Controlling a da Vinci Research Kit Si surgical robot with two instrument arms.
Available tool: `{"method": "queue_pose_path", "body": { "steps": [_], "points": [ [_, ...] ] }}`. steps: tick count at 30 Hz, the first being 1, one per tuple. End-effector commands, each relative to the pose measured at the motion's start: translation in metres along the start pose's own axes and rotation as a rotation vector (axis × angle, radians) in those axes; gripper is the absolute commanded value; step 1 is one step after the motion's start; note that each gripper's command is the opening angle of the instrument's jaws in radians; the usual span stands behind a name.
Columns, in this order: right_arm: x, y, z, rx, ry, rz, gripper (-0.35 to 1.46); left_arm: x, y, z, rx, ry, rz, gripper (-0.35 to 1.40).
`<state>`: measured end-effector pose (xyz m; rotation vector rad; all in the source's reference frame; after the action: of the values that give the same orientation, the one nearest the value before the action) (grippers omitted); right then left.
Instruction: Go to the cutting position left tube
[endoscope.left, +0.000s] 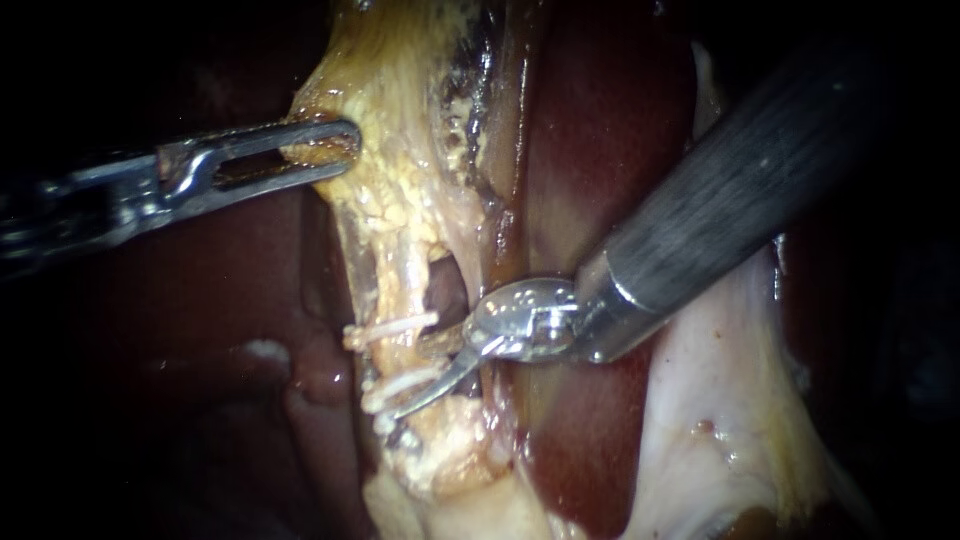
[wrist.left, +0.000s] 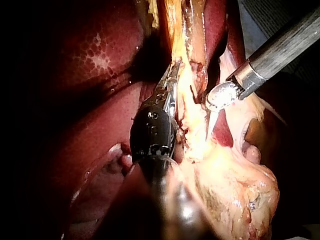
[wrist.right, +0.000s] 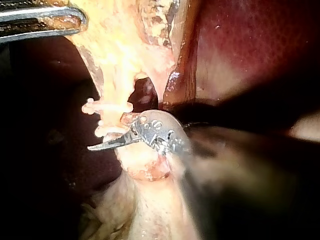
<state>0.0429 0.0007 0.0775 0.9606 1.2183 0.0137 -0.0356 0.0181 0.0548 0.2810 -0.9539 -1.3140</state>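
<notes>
Left instrument (endoscope.left: 340, 150), jaws clamped on tissue (endoscope.left: 400, 150), held it taut; right instrument (endoscope.left: 415, 380), blades parted, at clipped left tube (endoscope.left: 400, 355) for cutting.

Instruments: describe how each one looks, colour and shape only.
Left instrument: slim, silver metal, long slotted round-ended jaws on a black wrist. Right instrument: thick dark grey matt shaft, shiny silver wrist joint, tapering to a thin curved point.

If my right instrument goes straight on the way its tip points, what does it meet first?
Probably the lower clip on the tube: the tip of the right instrument lies close beside it. Depth is unclear.
</notes>
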Motion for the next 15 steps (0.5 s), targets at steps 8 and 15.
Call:
{"method": "queue_pose_path", "body": {
  "steps": [8, 15],
  "points": [
    [0.0014, 0.0011, 0.0005, 0.022, 0.105, 0.039, 1.25, 0.0000, -0.0001, 0.0002, -0.002, 0.000, -0.001, -0.35],
    [0.0024, 0.0016, 0.0006, 0.022, 0.146, 0.171, 1.26, 0.0000, -0.0002, 0.0002, -0.003, -0.001, -0.001, -0.35]
  ]
}}
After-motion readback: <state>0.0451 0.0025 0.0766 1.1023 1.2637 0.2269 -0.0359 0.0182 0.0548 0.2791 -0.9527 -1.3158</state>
